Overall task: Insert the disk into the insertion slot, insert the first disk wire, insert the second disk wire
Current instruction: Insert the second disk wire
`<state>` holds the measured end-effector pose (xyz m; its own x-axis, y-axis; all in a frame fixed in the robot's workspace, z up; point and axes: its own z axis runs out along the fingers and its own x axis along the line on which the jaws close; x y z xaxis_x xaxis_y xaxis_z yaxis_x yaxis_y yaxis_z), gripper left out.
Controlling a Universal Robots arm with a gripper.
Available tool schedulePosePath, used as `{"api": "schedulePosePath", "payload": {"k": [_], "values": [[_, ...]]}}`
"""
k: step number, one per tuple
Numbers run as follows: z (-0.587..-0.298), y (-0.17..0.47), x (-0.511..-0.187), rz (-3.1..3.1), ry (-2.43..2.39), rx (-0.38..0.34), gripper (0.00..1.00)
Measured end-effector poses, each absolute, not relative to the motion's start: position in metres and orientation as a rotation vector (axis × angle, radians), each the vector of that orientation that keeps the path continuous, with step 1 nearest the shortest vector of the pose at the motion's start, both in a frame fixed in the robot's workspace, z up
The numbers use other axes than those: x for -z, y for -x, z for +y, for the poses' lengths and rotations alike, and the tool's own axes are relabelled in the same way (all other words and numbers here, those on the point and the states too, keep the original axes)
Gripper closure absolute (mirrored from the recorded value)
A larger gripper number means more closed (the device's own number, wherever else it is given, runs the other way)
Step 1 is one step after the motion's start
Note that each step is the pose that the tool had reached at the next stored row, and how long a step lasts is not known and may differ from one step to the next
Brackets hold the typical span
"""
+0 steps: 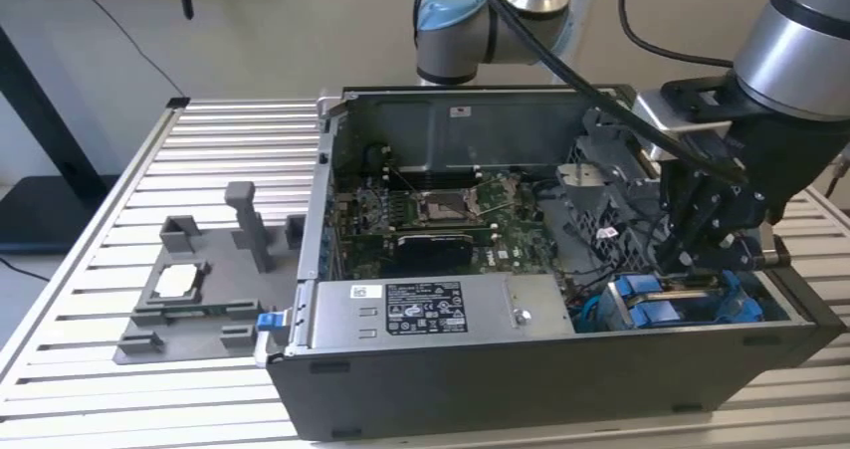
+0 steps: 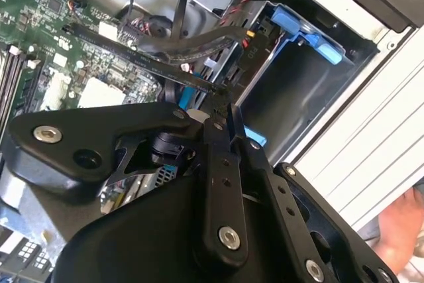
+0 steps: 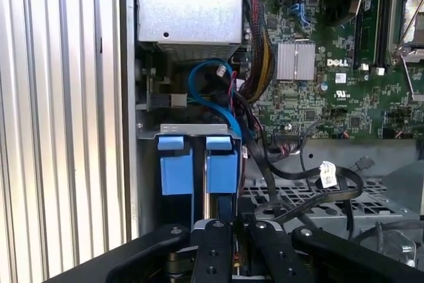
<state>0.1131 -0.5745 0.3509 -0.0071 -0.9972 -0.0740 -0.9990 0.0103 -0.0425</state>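
Now your gripper [image 1: 704,270] hangs just above the insertion slot [image 1: 684,305]. Blue disk carriers [image 3: 199,164] sit inside. Its fingers are nearly closed.

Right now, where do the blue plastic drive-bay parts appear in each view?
Exterior view: blue plastic parts in the case corner at the exterior view's right, just under the gripper.
First wrist view: two side by side, between the gripper and the silver box.
Second wrist view: on the rim of a dark open bay.
Shared landmark: the green motherboard.
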Motion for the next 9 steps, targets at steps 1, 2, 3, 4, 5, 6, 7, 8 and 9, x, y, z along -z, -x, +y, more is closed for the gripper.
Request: {"api": "schedulePosePath", "payload": {"k": [1, 2, 3, 4, 5, 6, 7, 8, 9], "values": [[-0.5747, -0.1137, -0.3502, 2.172, 2.152, -0.036, 0.84], [-0.575, -0.1142, -0.3496, 2.172, 2.15, -0.039, 0.84], [-0.5752, -0.1146, -0.349, 2.173, 2.148, -0.041, 0.84], [-0.5753, -0.1151, -0.3485, 2.173, 2.147, -0.042, 0.84], [-0.5754, -0.1159, -0.3481, 2.174, 2.145, -0.044, 0.84], [-0.5755, -0.1167, -0.3476, 2.174, 2.144, -0.046, 0.84], [-0.5756, -0.1175, -0.3472, 2.175, 2.143, -0.047, 0.84], [-0.5756, -0.1183, -0.3467, 2.176, 2.141, -0.048, 0.84], [-0.5757, -0.1189, -0.3464, 2.177, 2.139, -0.049, 0.84]]}}
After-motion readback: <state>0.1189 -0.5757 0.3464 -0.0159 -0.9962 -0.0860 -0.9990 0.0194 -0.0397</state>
